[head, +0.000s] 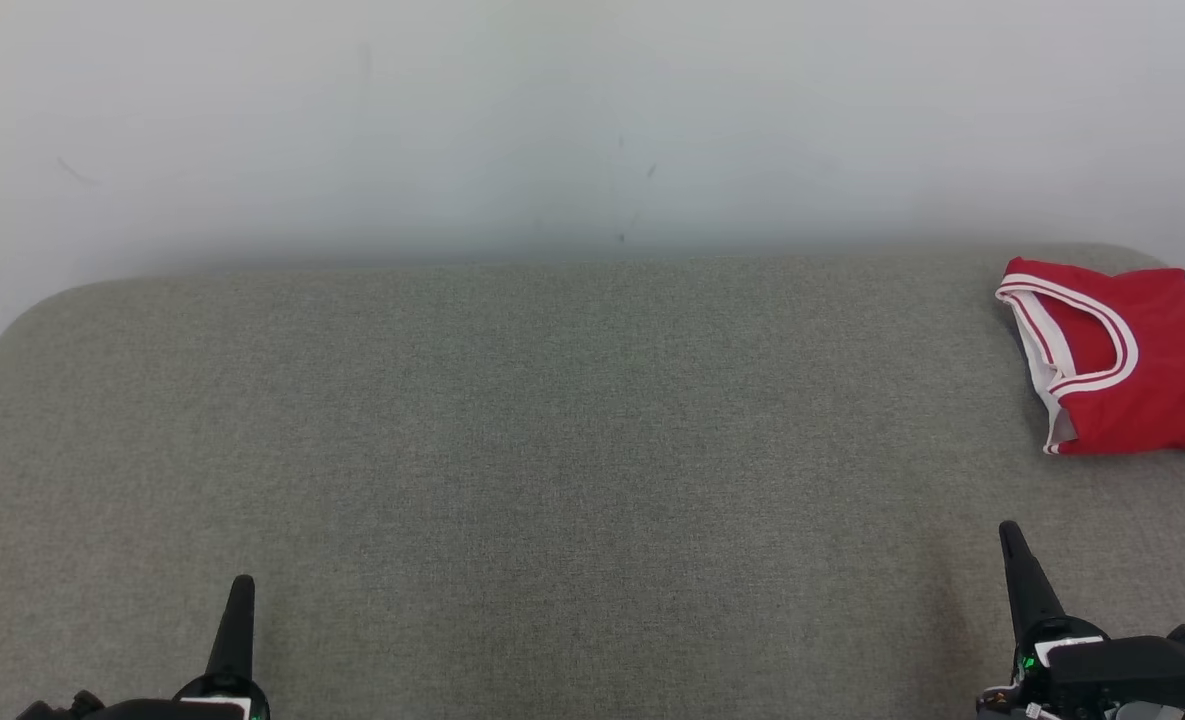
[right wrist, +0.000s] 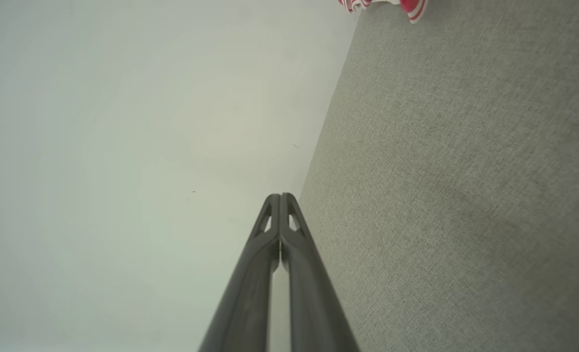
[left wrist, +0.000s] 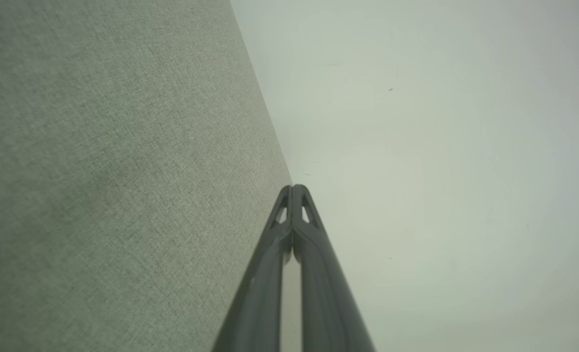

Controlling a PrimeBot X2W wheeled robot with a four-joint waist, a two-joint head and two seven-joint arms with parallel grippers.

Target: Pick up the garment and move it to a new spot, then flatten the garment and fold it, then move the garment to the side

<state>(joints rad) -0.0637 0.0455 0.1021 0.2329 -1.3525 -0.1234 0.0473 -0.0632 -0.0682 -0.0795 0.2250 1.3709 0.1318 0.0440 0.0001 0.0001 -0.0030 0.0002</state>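
Left gripper (head: 242, 584) low left in the head view, fingers (left wrist: 265, 283) pressed tip to tip, holding nothing, above the grey fabric surface (head: 552, 450). Right gripper (head: 1008, 532) low right, jaws likewise fully together, empty, its dark tip pointing up and slightly left. Both wrist views look along the closed fingers toward where the surface meets the pale wall (head: 552, 120). Garment (head: 1142, 370) is a red sleeveless jersey at the far right end of the surface, near its back edge, beyond the right gripper and a bit to its right, well apart from it, and far across from the left gripper. Neither gripper touches it. It is cut off by the right frame edge, lies flat and compact, with white and red striped trim round a curved opening facing left, and a white edge down its left side. Dark lettering or numerals with a white outline show at the right edge, cropped, not readable. In the right wrist view a striped corner sits at the top edge.
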